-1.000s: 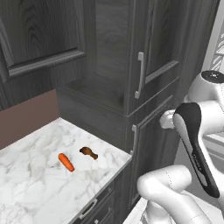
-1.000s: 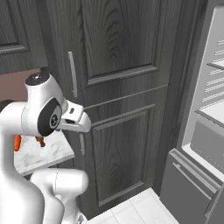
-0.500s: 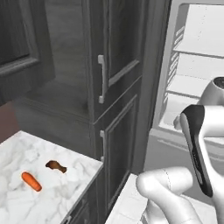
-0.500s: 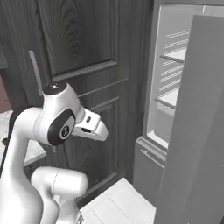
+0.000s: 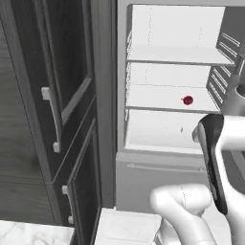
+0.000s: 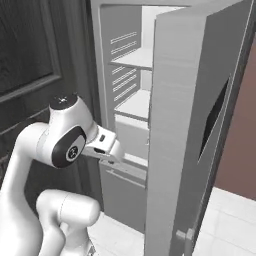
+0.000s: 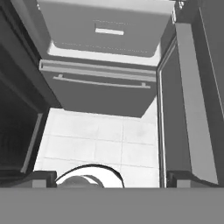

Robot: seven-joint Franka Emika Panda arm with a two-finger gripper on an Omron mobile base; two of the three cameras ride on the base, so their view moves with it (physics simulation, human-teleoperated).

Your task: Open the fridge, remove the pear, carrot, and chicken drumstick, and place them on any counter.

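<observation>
The fridge (image 5: 172, 95) stands open; the pear (image 5: 188, 100) sits right of centre on its middle shelf. The gripper (image 7: 107, 183) is spread and empty. Risk: the round fruit rolls away under finger contact

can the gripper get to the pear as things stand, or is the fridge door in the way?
Probably yes. The fridge door is swung open, and the pear sits alone on a shelf with nothing in front. The gripper is open but pointed at the floor, so it must reorient first.
</observation>
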